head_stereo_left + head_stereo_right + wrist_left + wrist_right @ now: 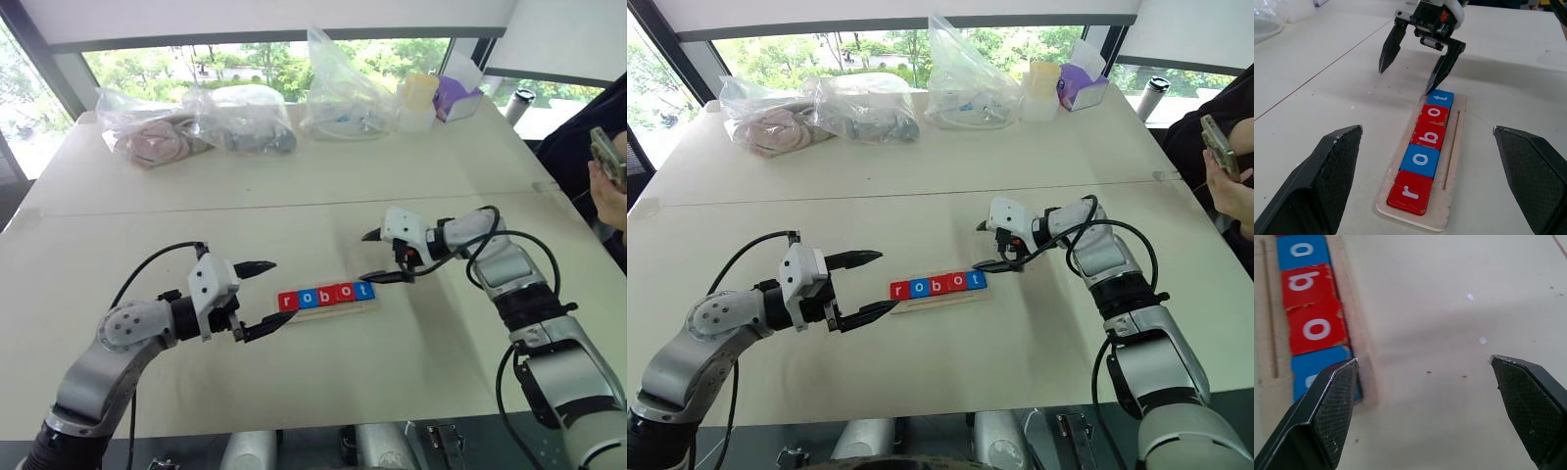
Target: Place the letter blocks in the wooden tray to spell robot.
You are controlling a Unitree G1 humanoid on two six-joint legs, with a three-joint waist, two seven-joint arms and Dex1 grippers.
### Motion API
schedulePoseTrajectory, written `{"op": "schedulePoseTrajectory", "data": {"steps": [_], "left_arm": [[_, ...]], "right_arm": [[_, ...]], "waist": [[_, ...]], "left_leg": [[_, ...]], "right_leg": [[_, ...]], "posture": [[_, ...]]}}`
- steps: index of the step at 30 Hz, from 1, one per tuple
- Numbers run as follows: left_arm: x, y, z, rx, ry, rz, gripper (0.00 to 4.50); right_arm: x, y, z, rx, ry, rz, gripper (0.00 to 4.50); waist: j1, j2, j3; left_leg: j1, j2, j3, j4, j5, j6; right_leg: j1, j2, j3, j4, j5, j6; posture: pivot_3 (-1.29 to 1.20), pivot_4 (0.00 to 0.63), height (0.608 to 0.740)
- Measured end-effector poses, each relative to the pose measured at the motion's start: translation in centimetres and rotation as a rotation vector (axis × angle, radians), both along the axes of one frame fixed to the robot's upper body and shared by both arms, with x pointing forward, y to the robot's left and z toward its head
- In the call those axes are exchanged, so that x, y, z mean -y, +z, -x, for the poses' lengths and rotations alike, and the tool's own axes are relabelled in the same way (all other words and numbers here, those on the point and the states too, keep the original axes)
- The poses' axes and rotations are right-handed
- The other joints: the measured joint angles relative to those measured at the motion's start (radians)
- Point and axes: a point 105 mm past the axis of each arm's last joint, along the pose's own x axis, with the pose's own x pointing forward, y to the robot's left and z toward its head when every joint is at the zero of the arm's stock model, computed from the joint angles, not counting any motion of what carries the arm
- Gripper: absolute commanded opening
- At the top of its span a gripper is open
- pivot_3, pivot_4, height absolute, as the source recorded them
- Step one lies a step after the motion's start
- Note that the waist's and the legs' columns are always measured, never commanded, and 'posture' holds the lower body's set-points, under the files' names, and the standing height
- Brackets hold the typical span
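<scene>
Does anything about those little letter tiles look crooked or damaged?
Mostly tidy: the letter blocks sit in the wooden tray spelling robot. Two small oddities: the red tiles' edges look chipped, and the row hugs one side, leaving a bare strip along the other rim.

Office — long table (294, 196), windows (265, 59).

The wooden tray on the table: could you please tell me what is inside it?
The wooden tray holds five letter blocks in a row spelling robot: red r, blue o, red b, red o, blue t. The blocks hide the tray floor beneath them.
</scene>
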Motion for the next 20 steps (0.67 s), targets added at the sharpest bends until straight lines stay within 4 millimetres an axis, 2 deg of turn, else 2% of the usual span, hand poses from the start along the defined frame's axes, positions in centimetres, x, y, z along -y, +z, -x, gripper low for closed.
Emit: {"op": "schedulePoseTrajectory", "data": {"steps": [7,10,12,15,20], "left_arm": [[-0.1,-0.1,0.0,-0.006,0.004,-0.004,4.5],[-0.5,-0.6,0.2,-0.029,0.023,-0.028,4.5],[-1.0,-0.9,0.4,-0.039,0.041,-0.054,4.5],[-2.4,-1.4,0.7,-0.067,0.084,-0.084,4.5],[-3.4,-0.5,1.3,-0.077,0.098,-0.085,4.5]], "right_arm": [[-0.3,1.1,0.2,0.01,-0.01,-0.018,4.42],[0.6,2.6,1.2,0.015,-0.042,-0.049,4.42],[1.7,3.0,2.5,0.003,-0.071,-0.061,4.42],[3.5,2.5,5.4,-0.07,-0.108,-0.048,4.42],[4.0,3.9,7.9,-0.113,-0.12,-0.056,4.42]], "waist": [[0.0,0.0,0.0],[0.005,0.0,0.0],[0.011,0.0,0.0],[0.02,0.0,0.0],[0.017,0.0,0.0]], "left_leg": [[0.0,0.0,0.0,0.0,0.0,0.0],[-0.001,0.0,0.0,0.0,0.0,0.0],[-0.001,0.0,-0.001,0.0,0.0,0.0],[-0.001,0.0,0.0,0.0,0.0,0.0],[0.0,0.001,0.001,0.0,0.0,0.0]], "right_leg": [[0.0,0.0,0.0,0.0,0.0,0.0],[0.0,0.0,0.0,0.0,0.0,0.0],[0.0,-0.001,0.0,0.0,0.0,0.0],[0.0,-0.001,0.0,-0.001,-0.002,-0.003],[0.0,0.0,0.0,-0.001,-0.003,-0.002]], "posture": [[0.0,0.15,0.74],[0.0,0.15,0.74],[0.0,0.15,0.74],[0.0,0.15,0.74],[0.0,0.15,0.74]]}}
